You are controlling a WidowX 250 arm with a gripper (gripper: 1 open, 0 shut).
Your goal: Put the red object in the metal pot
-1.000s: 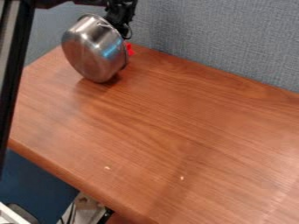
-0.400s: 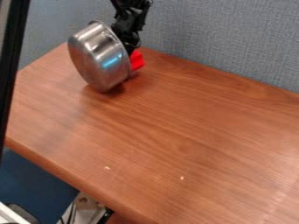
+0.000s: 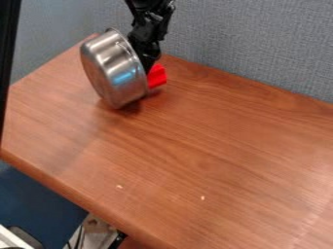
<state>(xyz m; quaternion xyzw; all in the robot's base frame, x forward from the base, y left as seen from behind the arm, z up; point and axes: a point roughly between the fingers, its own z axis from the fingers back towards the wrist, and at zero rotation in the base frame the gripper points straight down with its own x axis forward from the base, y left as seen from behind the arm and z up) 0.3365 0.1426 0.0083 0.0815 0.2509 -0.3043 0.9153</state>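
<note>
Since the earlier frame, the metal pot (image 3: pixel 115 70) has shifted slightly to the right, and the tool (image 3: pixel 146 64) has moved right with it. More of the red object (image 3: pixel 158 76) is exposed than before.

Proceeding from left to right, we first observe a dark vertical bar (image 3: pixel 8 49) at the left edge of the view. Next, we locate the metal pot near the far left corner of the wooden counter (image 3: pixel 196 146), tilted onto its side, with its lower edge on the counter surface. Immediately right of the pot, we find the black tool, pointing downward. We cannot tell whether its fingers are spread, pressed together or pinching anything. We see the red object just beside the right side of the pot, below the tool. Behind the counter, we note a grey fabric panel (image 3: pixel 254 44).
</note>
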